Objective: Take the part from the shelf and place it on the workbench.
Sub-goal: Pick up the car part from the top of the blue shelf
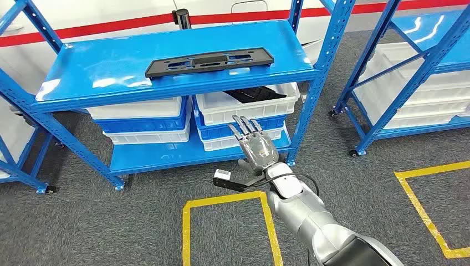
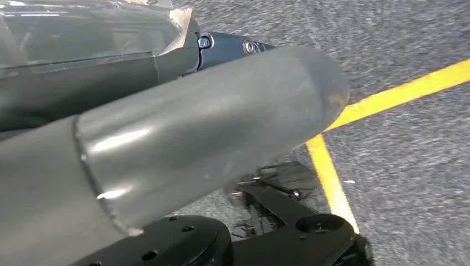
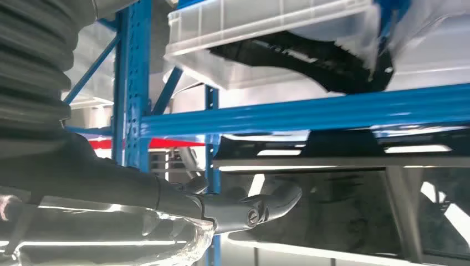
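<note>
A long flat black part (image 1: 209,61) lies on the top board of the blue shelf (image 1: 100,75), near its front edge. My right hand (image 1: 256,145) is raised in front of the shelf, below that board, fingers stretched and apart, holding nothing. In the right wrist view its fingers (image 3: 244,209) point right, below the shelf's blue beam (image 3: 332,111), with the black part (image 3: 332,145) just past it. A second black part (image 1: 256,93) lies in a white bin (image 1: 244,111) one level down. My left hand (image 2: 183,133) hangs over the grey floor with nothing in it.
White and blue bins (image 1: 145,121) are stacked on the lower level. Another blue shelf (image 1: 413,61) with white bins stands to the right. Yellow tape squares (image 1: 224,200) mark the grey floor, one (image 1: 427,213) at the right. A shelf post (image 1: 310,105) stands just right of my hand.
</note>
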Available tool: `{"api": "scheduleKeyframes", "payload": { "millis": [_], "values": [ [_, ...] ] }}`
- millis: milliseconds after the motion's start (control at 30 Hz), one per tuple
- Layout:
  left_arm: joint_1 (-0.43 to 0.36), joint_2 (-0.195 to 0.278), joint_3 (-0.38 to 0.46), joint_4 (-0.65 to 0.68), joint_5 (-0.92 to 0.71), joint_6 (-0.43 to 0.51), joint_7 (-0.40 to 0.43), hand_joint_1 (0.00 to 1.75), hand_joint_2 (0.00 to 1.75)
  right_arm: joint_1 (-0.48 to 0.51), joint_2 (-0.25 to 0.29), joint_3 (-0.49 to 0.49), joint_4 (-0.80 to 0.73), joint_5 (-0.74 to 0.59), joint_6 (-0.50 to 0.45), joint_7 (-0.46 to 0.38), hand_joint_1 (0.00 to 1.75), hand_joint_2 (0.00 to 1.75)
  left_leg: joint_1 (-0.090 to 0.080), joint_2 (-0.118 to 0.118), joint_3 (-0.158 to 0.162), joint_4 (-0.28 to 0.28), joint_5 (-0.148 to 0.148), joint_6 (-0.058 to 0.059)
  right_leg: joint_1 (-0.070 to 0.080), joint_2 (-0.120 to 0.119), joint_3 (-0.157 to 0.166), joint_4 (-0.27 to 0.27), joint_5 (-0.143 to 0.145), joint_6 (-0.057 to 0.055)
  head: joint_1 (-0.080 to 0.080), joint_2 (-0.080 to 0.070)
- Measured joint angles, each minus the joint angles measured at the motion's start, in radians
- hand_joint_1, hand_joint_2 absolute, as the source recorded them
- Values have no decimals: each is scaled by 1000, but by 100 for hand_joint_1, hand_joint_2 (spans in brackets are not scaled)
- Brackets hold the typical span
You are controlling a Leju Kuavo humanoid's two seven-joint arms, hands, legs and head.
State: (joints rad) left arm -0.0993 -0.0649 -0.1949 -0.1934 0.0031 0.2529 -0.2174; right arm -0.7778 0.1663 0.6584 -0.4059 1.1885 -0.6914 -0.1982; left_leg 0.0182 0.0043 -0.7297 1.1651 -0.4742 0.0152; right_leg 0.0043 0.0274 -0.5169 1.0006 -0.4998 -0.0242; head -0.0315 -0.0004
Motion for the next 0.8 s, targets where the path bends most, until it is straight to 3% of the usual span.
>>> {"api": "scheduleKeyframes", "payload": {
  "millis": [33,133,200,267,333,400,467,500,533,567,600,633,667,733,800],
  "values": [
    [0,1,0,0,0,0,0,0,0,0,0,0,0,1,0,0,0,175,-5,-3,13,-41,33,10,-1,1,2,-2,-5,-1,0,0],
    [0,5,2,2,1,-1,0,0,0,-3,2,0,1,4,1,3,0,175,-25,-13,48,-143,94,37,4,7,23,-7,-24,7,7,0],
    [-1,5,2,2,3,-2,-1,0,0,-6,4,-1,1,5,2,4,0,175,-30,-13,68,-166,90,40,8,10,36,-7,-25,17,8,0],
    [-1,3,2,2,6,-2,-1,0,0,-9,4,-1,0,5,2,5,0,175,-25,-11,98,-180,87,43,10,3,21,38,-21,27,8,0],
    [-2,2,3,2,8,-2,-2,0,0,-13,3,-1,1,5,2,6,0,175,-19,-9,124,-188,76,46,6,-7,-52,156,-30,35,10,0],
    [-3,0,4,2,8,-2,-2,0,0,-13,0,-1,2,5,2,6,0,175,-16,-9,143,-189,58,46,0,-11,-142,268,-70,38,12,0],
    [-1,-3,5,2,9,-2,-2,0,0,-7,-3,-1,3,5,3,6,0,175,-12,-10,168,-188,35,39,-10,-14,-190,277,-100,45,12,0],
    [1,-4,5,2,9,-2,-2,0,0,-6,-4,-1,4,6,4,6,0,175,-8,-11,183,-188,23,34,-16,-17,-192,236,-88,57,12,0],
    [1,-6,6,2,9,-2,-2,0,0,-5,-5,-1,4,7,5,6,0,175,-6,-11,197,-188,9,27,-23,-21,-182,171,-49,73,13,0],
    [1,-6,6,3,9,-2,-2,0,0,-4,-6,-1,6,7,6,6,0,175,-4,-12,210,-184,-6,19,-29,-30,-169,103,7,90,16,0],
    [1,-6,6,4,9,-2,-1,0,0,-4,-7,-1,8,9,6,7,0,175,-4,-12,222,-181,-20,12,-32,-39,-159,50,55,97,18,0],
    [0,-6,6,4,8,-3,0,0,0,-3,-7,-1,9,10,6,8,0,175,-5,-11,228,-182,-33,4,-31,-44,-149,18,89,93,19,0],
    [-1,-5,6,5,7,-3,1,0,0,-3,-7,-1,10,11,5,10,0,175,-7,-10,236,-180,-42,-4,-31,-47,-145,9,102,78,20,0],
    [-3,-6,6,5,2,-4,5,0,0,-2,-6,-1,10,14,3,12,0,175,-4,-6,244,-180,-52,-16,-31,-39,-127,11,94,45,14,0],
    [-6,-5,6,5,-1,-5,7,0,0,-2,-3,-1,10,18,2,13,0,175,2,-4,217,-118,-51,-23,-32,-32,-108,10,82,25,8,0]
  ]
}}
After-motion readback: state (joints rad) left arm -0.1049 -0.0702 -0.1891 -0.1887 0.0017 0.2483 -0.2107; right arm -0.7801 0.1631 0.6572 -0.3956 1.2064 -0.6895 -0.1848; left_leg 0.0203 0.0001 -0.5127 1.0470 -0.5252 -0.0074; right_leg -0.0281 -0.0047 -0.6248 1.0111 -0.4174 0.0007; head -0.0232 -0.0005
